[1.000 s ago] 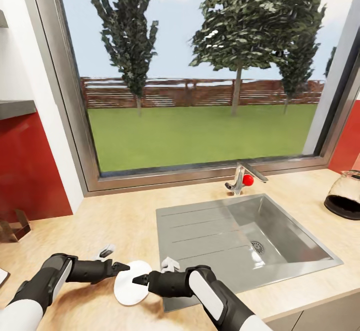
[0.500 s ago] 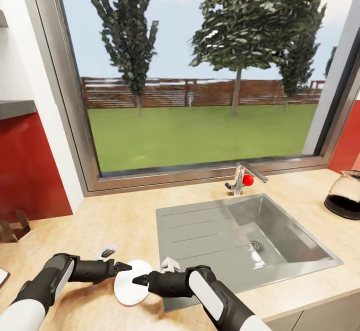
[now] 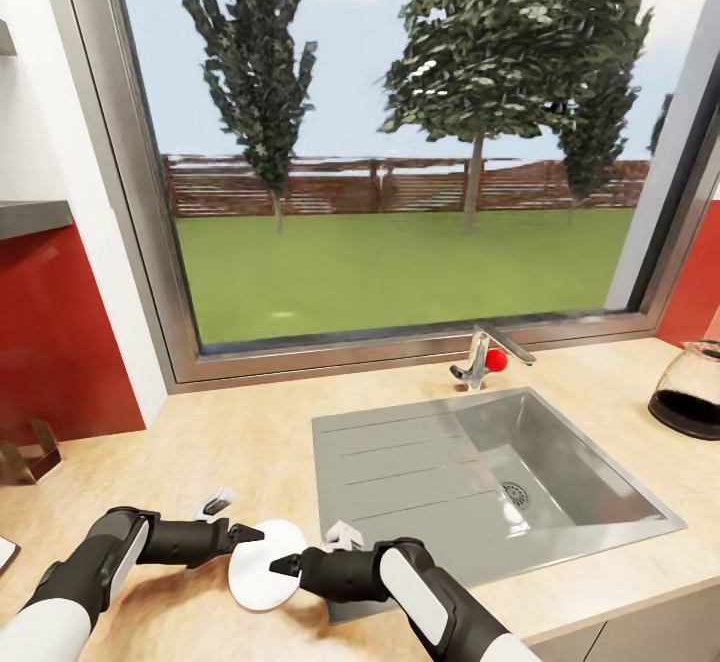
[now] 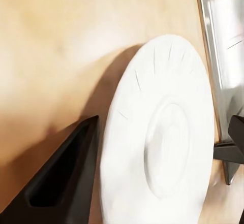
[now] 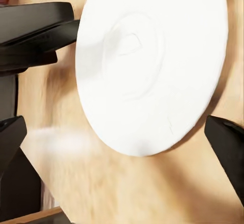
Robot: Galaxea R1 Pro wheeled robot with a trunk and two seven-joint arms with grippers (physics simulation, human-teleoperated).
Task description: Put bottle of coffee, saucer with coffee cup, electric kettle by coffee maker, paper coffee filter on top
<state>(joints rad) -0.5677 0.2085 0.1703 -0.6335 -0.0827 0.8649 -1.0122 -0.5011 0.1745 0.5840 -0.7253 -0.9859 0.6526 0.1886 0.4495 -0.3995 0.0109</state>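
While both arms are reaching over the countertop (image 3: 300,422), one saucer (image 3: 262,564) is between the two grippers, just left of the sink (image 3: 480,482). The left gripper (image 3: 248,534) is pointing at the saucer's left upper edge and the right gripper (image 3: 284,566) is pointing at its right side. In the left wrist view the saucer (image 4: 162,137) is sitting between the two fingers (image 4: 66,178), which are closed on its edge, so this gripper is holding the saucer. In the right wrist view the saucer (image 5: 152,61) is between two spread fingers (image 5: 229,148); the fingers are not pressing on it. Whether the saucer is flat on the wood or tilted is not clear.

One kettle (image 3: 690,387) is standing at the far right of the countertop, well apart from both grippers. One tap (image 3: 485,357) with a red knob is standing behind the sink, under one big window (image 3: 400,142).
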